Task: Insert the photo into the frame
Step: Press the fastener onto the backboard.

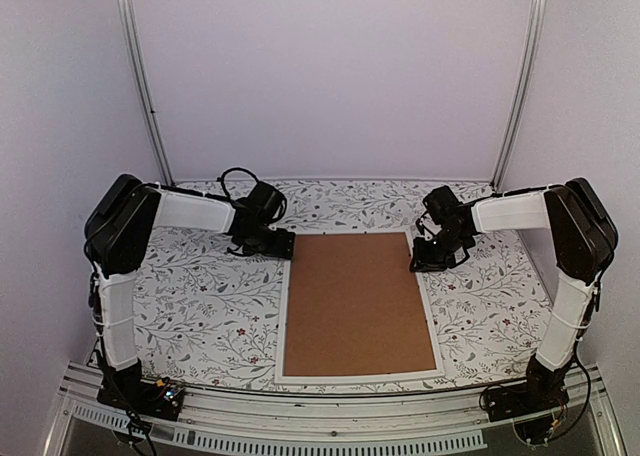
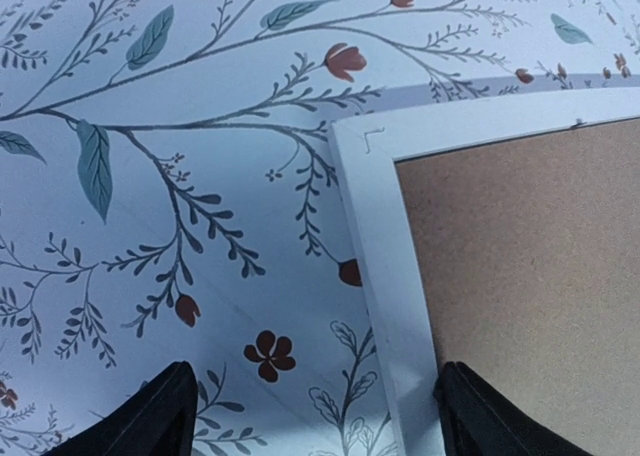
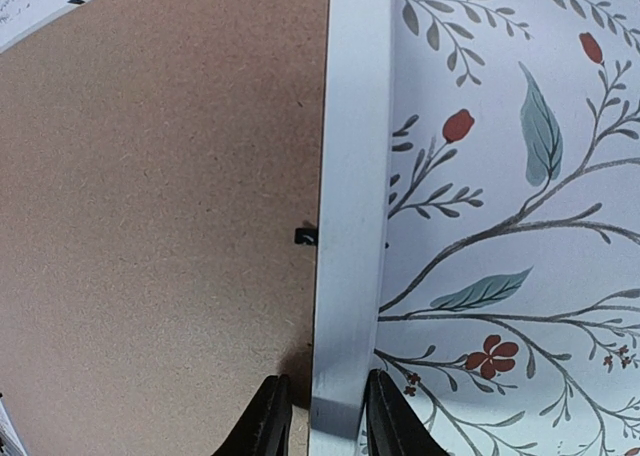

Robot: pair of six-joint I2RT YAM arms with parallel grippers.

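Straddling the right rail of the frame (image 3: pixel 345 176): my right fingers (image 3: pixel 265 421) are set narrow, one over the backing board (image 3: pixel 150 226), one over the tabletop (image 3: pixel 520 306). I cannot tell whether they actually bite the rail. A small black clip (image 3: pixel 305 237) sits just ahead, on the rail's inner edge.

My left fingers (image 2: pixel 160 416) are spread wide and hold nothing, astride the left rail near its far corner.

The frame lies flat, back up, between both arms, likely so it can be loaded from behind. The board fills its recess. The photo is not visible; my guess is it lies under the board.
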